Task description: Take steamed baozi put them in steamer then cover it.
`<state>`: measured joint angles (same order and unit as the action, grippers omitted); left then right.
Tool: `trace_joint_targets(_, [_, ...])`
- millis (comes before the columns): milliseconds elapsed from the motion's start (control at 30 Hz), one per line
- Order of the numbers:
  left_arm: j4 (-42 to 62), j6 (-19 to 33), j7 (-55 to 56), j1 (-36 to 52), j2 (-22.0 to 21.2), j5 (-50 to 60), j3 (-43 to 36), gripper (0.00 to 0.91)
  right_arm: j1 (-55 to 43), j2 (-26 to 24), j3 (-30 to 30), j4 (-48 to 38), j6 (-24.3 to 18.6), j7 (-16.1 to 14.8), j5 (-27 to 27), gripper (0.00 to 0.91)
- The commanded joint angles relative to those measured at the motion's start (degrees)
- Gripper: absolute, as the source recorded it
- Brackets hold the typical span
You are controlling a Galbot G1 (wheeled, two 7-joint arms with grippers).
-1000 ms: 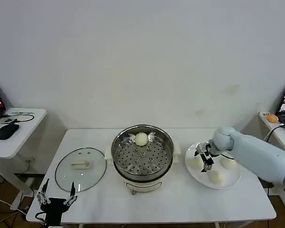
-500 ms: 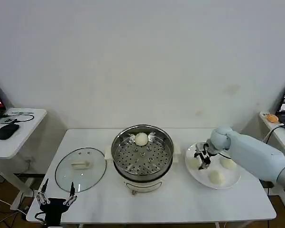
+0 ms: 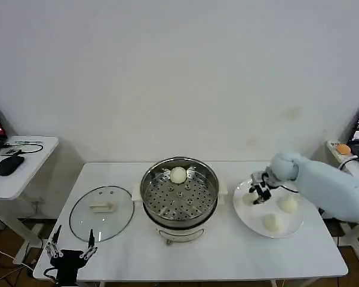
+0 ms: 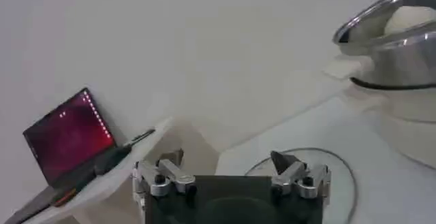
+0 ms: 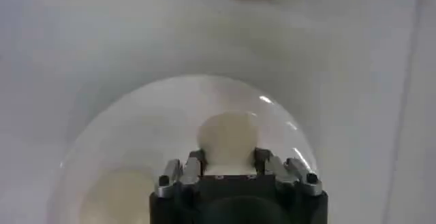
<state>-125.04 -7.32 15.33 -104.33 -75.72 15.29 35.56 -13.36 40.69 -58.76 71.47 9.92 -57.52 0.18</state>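
One steamed baozi sits on the perforated tray at the back of the steamer, mid-worktop. Two more lie on a white plate to its right, a third is lifted just above the plate. The right end effector is clamped on the lifted one, partly hiding it. The cover lies flat left of the steamer. The left end effector hangs parked, fingers apart, at the worktop's front-left edge. No writing is legible.

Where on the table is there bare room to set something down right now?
Bare tabletop runs along the front edge, below the steamer and the plate. A smaller patch lies behind the cover, at the back left corner. The right side is crowded: the right gripper is lifting a baozi off the plate.
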Motion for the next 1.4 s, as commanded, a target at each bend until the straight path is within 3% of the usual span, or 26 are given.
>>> trace_joint_targets(33, [0.0,0.0,0.0,0.1,0.2,0.0,-0.1,0.907,-10.9,-3.3,-3.5,3.9,1.0,0.0,4.4,0.494])
trace_joint_targets(300, [0.3,-0.2,0.0,0.9,0.8,-1.7,0.1,0.907,-23.4,1.1,-9.9,11.2,5.9,1.4,13.6,0.494])
trace_joint_targets(467, [1.4,-0.2,0.0,1.8,1.0,-3.8,0.7,0.907,-26.6,7.9,-12.8,15.4,10.4,4.5,20.2,0.504])
trace_joint_targets(700, [2.0,0.8,0.4,1.6,1.2,-4.3,1.0,0.907,-26.1,18.0,-13.9,14.9,15.5,8.1,29.9,0.504])
trace_joint_targets(1033, [1.0,0.8,0.5,2.4,0.4,-4.2,0.8,0.907,-21.7,30.0,-17.3,9.0,21.2,12.7,33.0,0.504])
trace_joint_targets(1400, [0.6,1.0,0.9,2.5,-0.1,-4.1,0.9,0.907,-16.6,35.6,-18.2,2.2,23.0,13.1,33.0,0.504])
